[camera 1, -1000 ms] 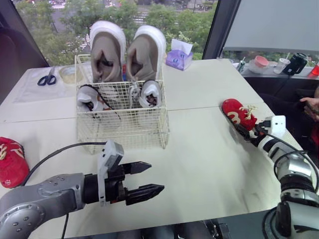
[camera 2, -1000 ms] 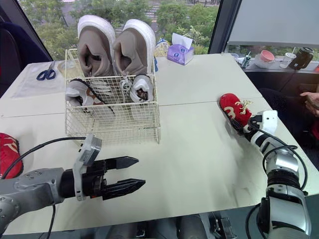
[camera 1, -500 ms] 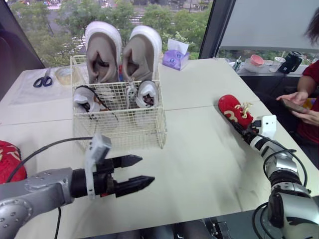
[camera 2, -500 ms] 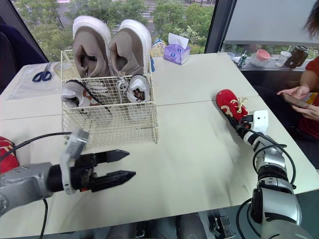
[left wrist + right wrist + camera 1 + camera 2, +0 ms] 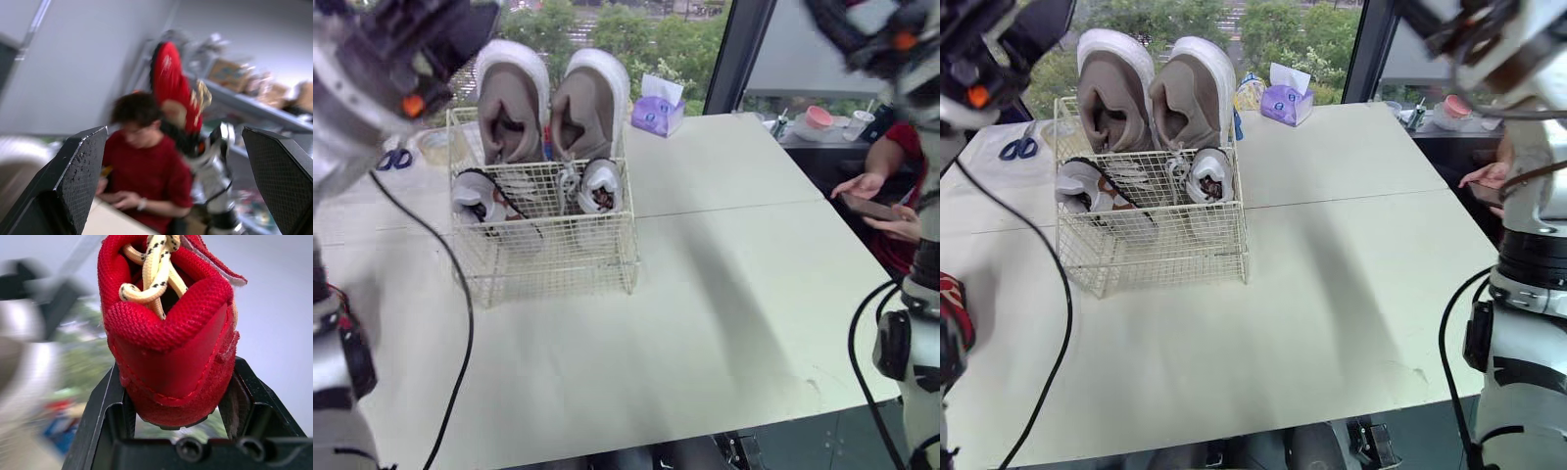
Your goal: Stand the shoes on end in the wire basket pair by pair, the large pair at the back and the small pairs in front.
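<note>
Two large shoes [image 5: 512, 108], two small shoes [image 5: 602, 186] in basket [image 5: 543, 264] — one red shoe [image 5: 168, 347] gripped

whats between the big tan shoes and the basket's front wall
The small white shoes, inside the wire basket; both eye views show them.

A purple tissue box [image 5: 656, 111] sits at the far edge of the pale table [image 5: 734, 294], scissors [image 5: 1011, 149] lie near its far left corner, and a person in a red shirt [image 5: 146, 171] holds a phone [image 5: 867, 206] at its right.
</note>
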